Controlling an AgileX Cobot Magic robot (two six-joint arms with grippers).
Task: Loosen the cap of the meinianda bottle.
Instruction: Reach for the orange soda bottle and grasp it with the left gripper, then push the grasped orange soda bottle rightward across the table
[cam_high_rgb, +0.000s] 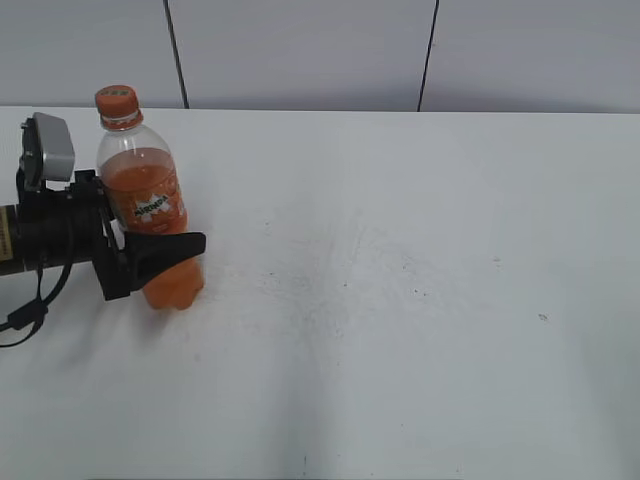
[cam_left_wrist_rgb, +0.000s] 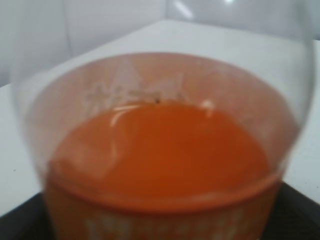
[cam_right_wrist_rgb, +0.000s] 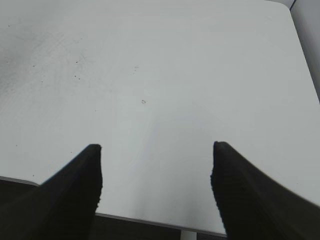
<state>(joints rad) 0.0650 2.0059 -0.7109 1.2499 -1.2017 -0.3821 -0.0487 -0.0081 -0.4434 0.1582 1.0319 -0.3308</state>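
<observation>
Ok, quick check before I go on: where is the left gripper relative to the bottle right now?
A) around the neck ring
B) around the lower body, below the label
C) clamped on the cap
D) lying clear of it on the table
B: in the exterior view the left gripper has its fingers either side of the meinianda bottle low on the body, well below the cap.

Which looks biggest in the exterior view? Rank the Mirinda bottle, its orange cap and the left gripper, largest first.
1. meinianda bottle, standing upright, the tallest of the three.
2. left gripper, open around the bottle's lower body; its visible fingers cover less area than the bottle.
3. cap, clearly the smallest.
</observation>
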